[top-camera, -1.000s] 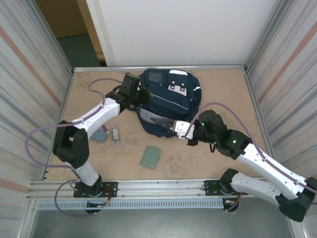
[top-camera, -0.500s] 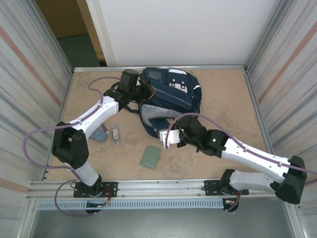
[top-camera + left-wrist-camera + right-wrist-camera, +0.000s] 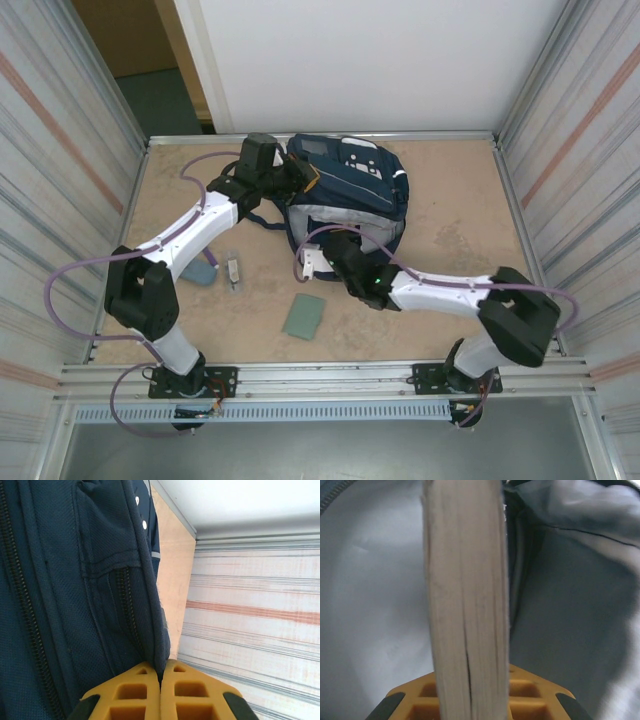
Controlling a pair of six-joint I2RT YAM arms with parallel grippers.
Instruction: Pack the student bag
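Clamped on an upright book point(image 3: 465, 590) whose long axis points forward, the right end effector point(image 3: 312, 262) has the grey-lined mouth of the student bag point(image 3: 352, 190) directly ahead, its rim pinched by the shut left end effector point(image 3: 160, 680) beyond.

A flat grey-green pad point(image 3: 303, 316) is seen lying on the tan surface point(image 3: 460, 200), towards its near edge. Further left, a small teal object point(image 3: 203, 272) and a little pale clip-like piece point(image 3: 233, 272) are laid just beside each other. A book point(image 3: 465, 595) is shown edge-on, its pale pages upright.
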